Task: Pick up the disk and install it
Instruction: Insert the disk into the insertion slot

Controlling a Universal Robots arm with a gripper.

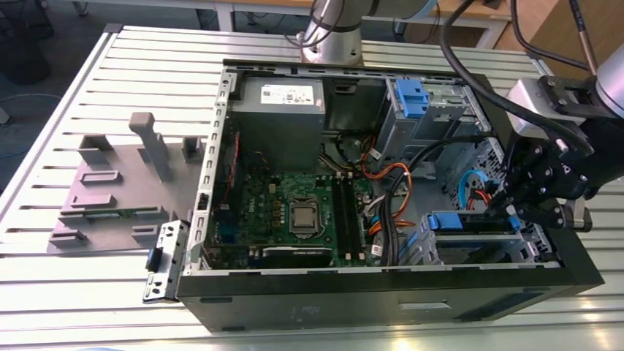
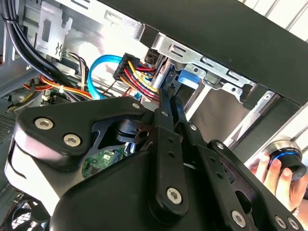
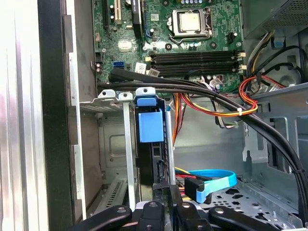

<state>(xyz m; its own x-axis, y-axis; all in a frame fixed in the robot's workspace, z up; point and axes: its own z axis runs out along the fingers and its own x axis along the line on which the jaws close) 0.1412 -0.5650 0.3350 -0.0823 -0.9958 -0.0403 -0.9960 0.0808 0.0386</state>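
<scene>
The disk (image 1: 457, 221) sits on edge in the lower drive cage of the open computer case (image 1: 390, 300), its blue carrier frame showing. In the first wrist view the blue carrier tab (image 3: 150, 124) tops the disk's dark edge (image 3: 155, 159) between the cage's metal rails. My gripper (image 1: 505, 210) hangs just to the exterior view's right of the disk. Its two thin black fingers lie close together, shut, with the tips at the disk's end by the cables. In the second wrist view the gripper (image 2: 167, 95) points at the blue carrier (image 2: 188, 79).
Black cable bundles (image 3: 202, 91), orange and yellow power wires (image 2: 139, 72) and a blue data cable (image 3: 214, 180) crowd the cage. A second blue carrier (image 1: 410, 96) sits in the upper bay. A grey fixture plate (image 1: 117, 197) lies beside the case. A person's hand (image 2: 267, 175) holds a round knob.
</scene>
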